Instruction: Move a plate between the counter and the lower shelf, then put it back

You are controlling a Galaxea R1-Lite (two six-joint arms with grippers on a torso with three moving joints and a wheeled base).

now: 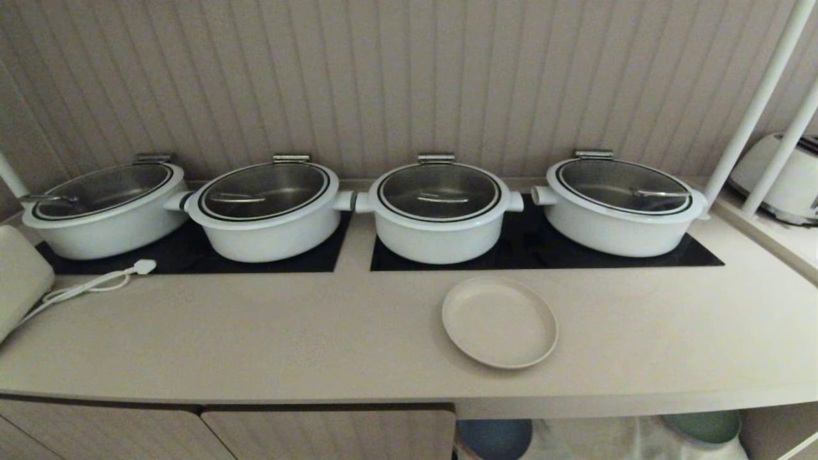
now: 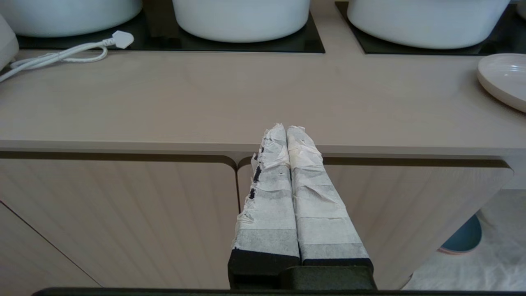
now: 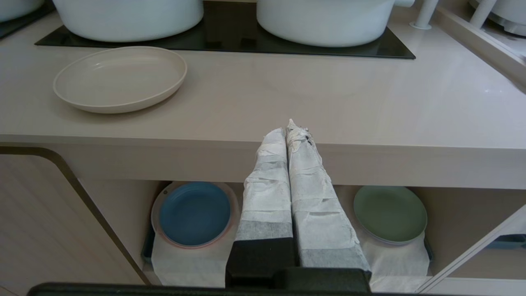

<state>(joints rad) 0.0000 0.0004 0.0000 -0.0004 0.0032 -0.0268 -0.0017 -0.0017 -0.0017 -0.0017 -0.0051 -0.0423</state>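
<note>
Plate (image 1: 499, 322) sits on counter (image 1: 255, 332), near front edge. Right gripper (image 3: 292, 130) and left gripper (image 2: 286, 130) pressed closed, holding nothing. Open right fingers first, then pinch plate's rim gently.

I see the plate (image 1: 499, 322) lying on the tabletop (image 1: 255, 338), just in front of the third of four pots (image 1: 439, 214) lined along the wall. Below the tabletop's front edge, the lower shelf (image 3: 386, 263) holds two stacks of plates (image 3: 194, 213), one left, one right.
</note>
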